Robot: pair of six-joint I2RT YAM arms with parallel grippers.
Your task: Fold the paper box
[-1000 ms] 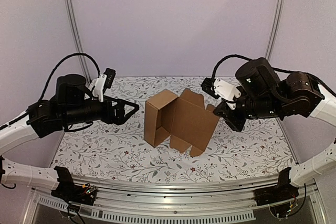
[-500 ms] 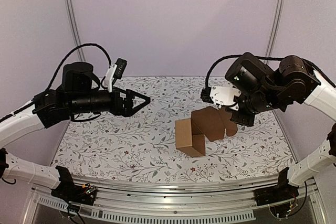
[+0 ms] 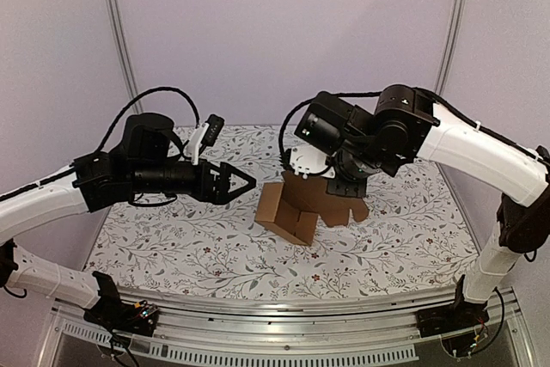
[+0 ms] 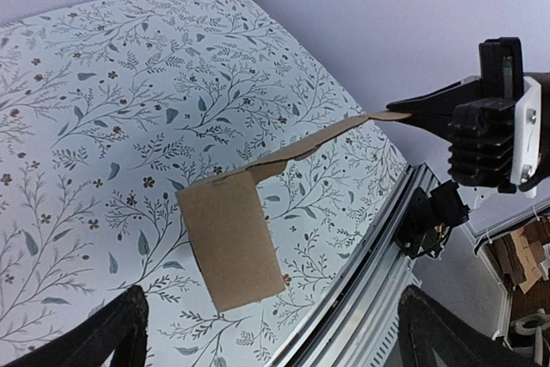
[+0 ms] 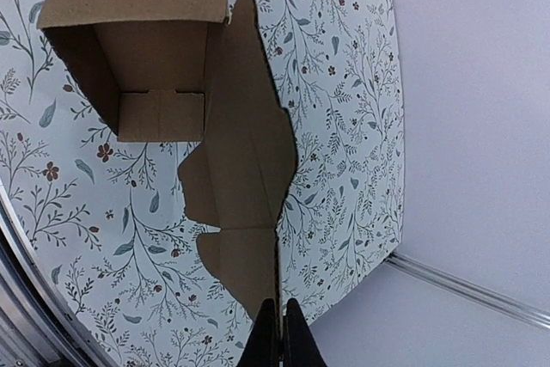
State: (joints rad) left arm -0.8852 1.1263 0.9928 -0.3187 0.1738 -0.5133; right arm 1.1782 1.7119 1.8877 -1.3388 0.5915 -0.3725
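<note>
CENTRE TABLE: The right gripper (image 5: 277,339), fingers pinched tight at the bottom edge of its wrist view, clamps the tip of the long lid flap of the paper box (image 5: 137,58). From that pinch the brown flap runs straight up the frame and widens into the open carton body in the upper left, its hollow facing the camera. In the top view this gripper is hidden under its own wrist at centre frame. The paper box (image 3: 288,212) sits tilted below and to the left of it, body lowest, over the flowered table (image 3: 172,247); whether a corner touches the cloth cannot be told. The box's long axis thus slants from the held flap at upper right down to the body at lower left. The left gripper (image 3: 245,183) hovers left of centre, jaws spread wide and holding nothing, its tips pointing right at the carton body, near it but apart. Its wrist view shows a closed wall of the body at mid frame, between its two fingers (image 4: 120,333). By this reading the left arm is the free one nearest the body, and the next fold would call for it to close in from the left of frame.
</note>
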